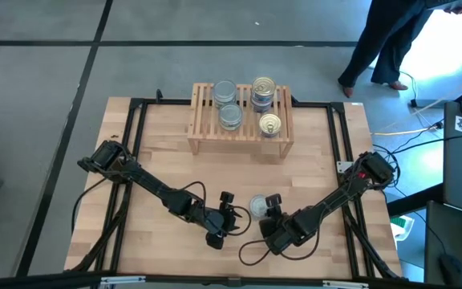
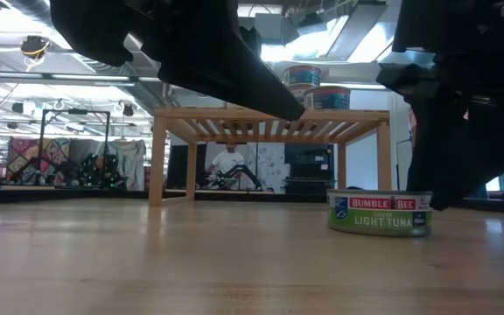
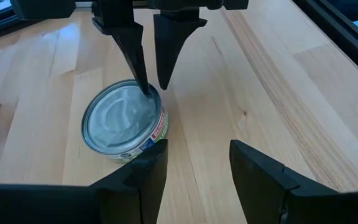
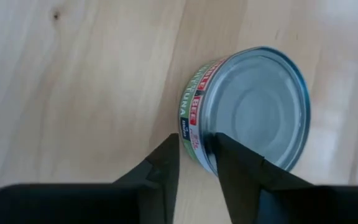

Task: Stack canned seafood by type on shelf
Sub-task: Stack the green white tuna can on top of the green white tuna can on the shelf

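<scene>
holding five tins (image 1: pixel 264 95), the slatted shelf (image 1: pixel 201 122)

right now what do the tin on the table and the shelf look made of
Tin: metal, likely steel or aluminium, with a dull silver-grey lid pressed into rings and a printed paper or lacquered label round the side. Shelf: pale, seemingly unfinished wood, with visible slats and grain.

The light butcher-block table (image 1: pixel 167 172) carries a slatted wooden shelf (image 1: pixel 201 122) toward its twelve o'clock edge and one silver-topped Bumble Bee light tuna tin (image 1: pixel 257 207) near the middle. On the shelf slats: silver-topped tins (image 1: pixel 227 104) left, gold-topped tins (image 1: pixel 266 104) right.
</scene>
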`<state>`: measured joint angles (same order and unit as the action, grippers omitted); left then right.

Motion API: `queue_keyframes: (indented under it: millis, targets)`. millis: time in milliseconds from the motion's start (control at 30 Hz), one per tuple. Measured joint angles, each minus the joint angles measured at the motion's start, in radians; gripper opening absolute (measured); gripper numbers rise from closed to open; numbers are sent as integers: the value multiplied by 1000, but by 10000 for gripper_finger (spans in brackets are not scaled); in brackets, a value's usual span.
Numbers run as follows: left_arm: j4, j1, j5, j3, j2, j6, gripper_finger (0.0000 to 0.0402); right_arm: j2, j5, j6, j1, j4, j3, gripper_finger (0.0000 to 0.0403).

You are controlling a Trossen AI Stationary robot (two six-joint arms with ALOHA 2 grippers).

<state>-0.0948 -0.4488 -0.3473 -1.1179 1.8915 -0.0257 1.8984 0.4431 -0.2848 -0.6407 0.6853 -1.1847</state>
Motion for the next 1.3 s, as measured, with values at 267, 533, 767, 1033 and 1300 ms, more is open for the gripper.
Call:
queue_keyframes:
  millis: [267, 533, 767, 1033, 1300]
  targets:
    - [0, 0, 0, 0, 0, 0, 168, 0, 2, 0, 1, 5, 0, 57]
    - [0, 0, 0, 0, 0, 0, 168, 0, -1, 0, 0, 7, 1, 9]
    - [0, 0, 0, 0, 0, 0, 168, 1, -7, 0, 0, 6, 2, 5]
    - [-1, 0, 0, 0, 0, 0, 168, 2, -8, -1, 0, 3, 2, 2]
    - [-2, -2, 0, 0, 0, -52, 169, 2, -8, -1, 0, -11, 3, 1]
